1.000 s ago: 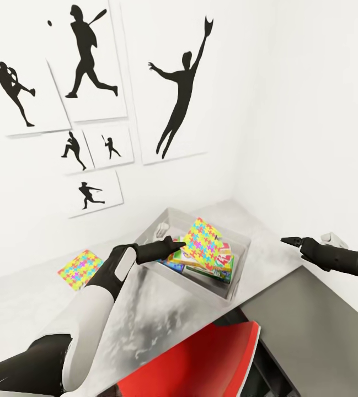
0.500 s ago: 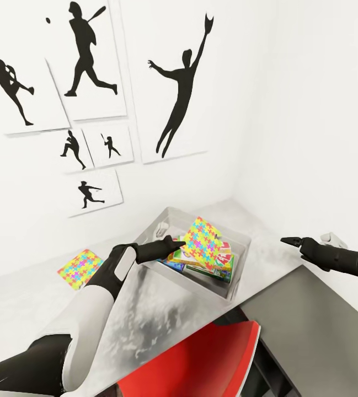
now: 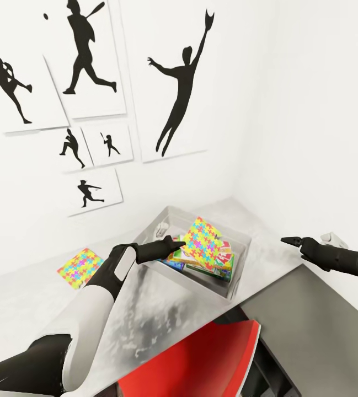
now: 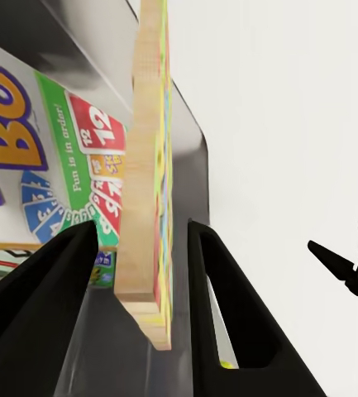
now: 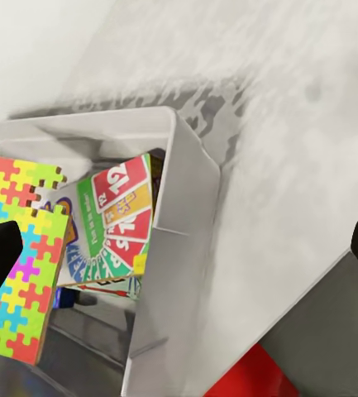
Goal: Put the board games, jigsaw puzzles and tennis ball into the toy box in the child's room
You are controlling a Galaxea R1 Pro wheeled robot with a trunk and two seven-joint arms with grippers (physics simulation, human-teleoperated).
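Nearest us, the red chair (image 3: 201,358) sits tucked against the counter's (image 3: 145,314) front edge. Just beyond it our left arm reaches forward over the pale top, and the left pincer (image 3: 174,243) hangs over the near rim of the toy box (image 3: 201,281). In the left wrist view a jigsaw puzzle (image 4: 150,190) stands on edge between the two fingers (image 4: 38,306), with a visible gap on either side, but we read the pincer as partly closed and gripping (the puzzle is held above the stack). The board games (image 3: 214,264) lie flat inside the box, the SKIP-BO lid (image 5: 116,215) uppermost.

The relation we care about next: the second jigsaw puzzle (image 3: 79,267) lies flat on the counter toward its back edge near the wall, to the left of the toy box and of the left pincer, its diagonal pointing roughly toward the box. The left arm is clearly the nearer one. The right pincer (image 3: 292,241) hovers off the counter's right side, well apart from everything; we cannot tell how far it is opened.

Farthest back, the sports silhouette prints (image 3: 90,82) hang on the white wall. We cannot make out the tennis ball.
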